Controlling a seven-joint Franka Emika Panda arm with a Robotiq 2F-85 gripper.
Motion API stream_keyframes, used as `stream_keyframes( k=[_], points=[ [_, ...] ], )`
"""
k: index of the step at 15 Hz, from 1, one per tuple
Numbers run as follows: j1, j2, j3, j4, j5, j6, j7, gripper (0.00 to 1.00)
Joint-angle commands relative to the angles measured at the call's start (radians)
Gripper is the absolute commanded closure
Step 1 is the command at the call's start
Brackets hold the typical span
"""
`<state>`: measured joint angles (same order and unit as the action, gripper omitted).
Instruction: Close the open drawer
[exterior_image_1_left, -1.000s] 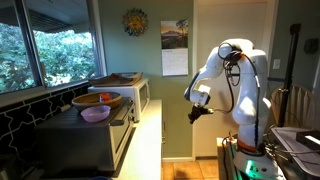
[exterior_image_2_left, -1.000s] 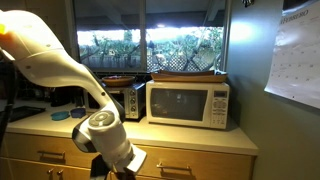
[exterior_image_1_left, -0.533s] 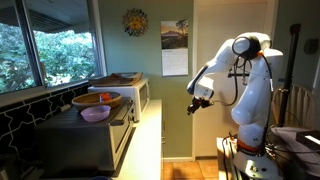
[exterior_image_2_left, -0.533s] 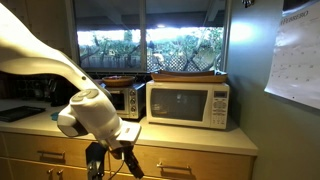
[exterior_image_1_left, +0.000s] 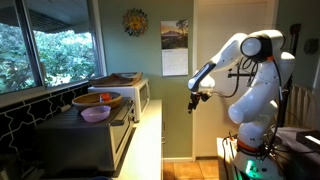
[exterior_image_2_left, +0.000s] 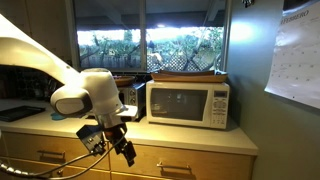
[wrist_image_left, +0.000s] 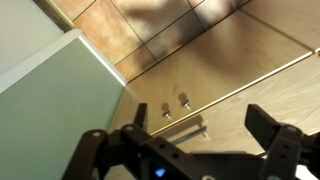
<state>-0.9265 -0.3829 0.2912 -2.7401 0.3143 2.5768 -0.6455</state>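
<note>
No open drawer shows in any view. Under the counter, the pale wood drawer fronts (exterior_image_2_left: 172, 166) sit flush. The wrist view looks down on flat wood fronts with a bar handle (wrist_image_left: 182, 127) and two small knobs (wrist_image_left: 167, 111). My gripper (wrist_image_left: 185, 145) hangs in the air in front of them, open and empty, with a dark finger (wrist_image_left: 92, 150) at each side of the picture. In both exterior views the gripper (exterior_image_1_left: 195, 100) (exterior_image_2_left: 127, 153) is held out from the white arm, away from the cabinet and touching nothing.
A white microwave (exterior_image_2_left: 188, 103) and a toaster oven (exterior_image_2_left: 128, 100) stand on the counter under the window. A pink bowl (exterior_image_1_left: 96, 114) and a brown dish (exterior_image_1_left: 97, 99) rest on an appliance. A green wall panel (wrist_image_left: 50, 95) and tiled floor (wrist_image_left: 150, 30) lie below.
The gripper has gone from nearly shut to wide open. The arm has lifted and swung away from the cabinet front, with the wrist turned.
</note>
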Motion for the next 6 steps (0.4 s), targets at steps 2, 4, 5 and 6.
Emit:
stream_keyframes(
  k=[2, 4, 5, 6],
  points=[
    [0.079, -0.167, -0.019, -0.017, -0.094, -0.375, 0.074, 0.00],
    [0.228, -0.104, -0.175, -0.005, -0.167, -0.306, 0.132, 0.00],
    [0.066, -0.146, -0.001, -0.002, -0.063, -0.351, 0.054, 0.00],
    [0.069, -0.157, -0.001, -0.004, -0.065, -0.360, 0.055, 0.00]
  ],
)
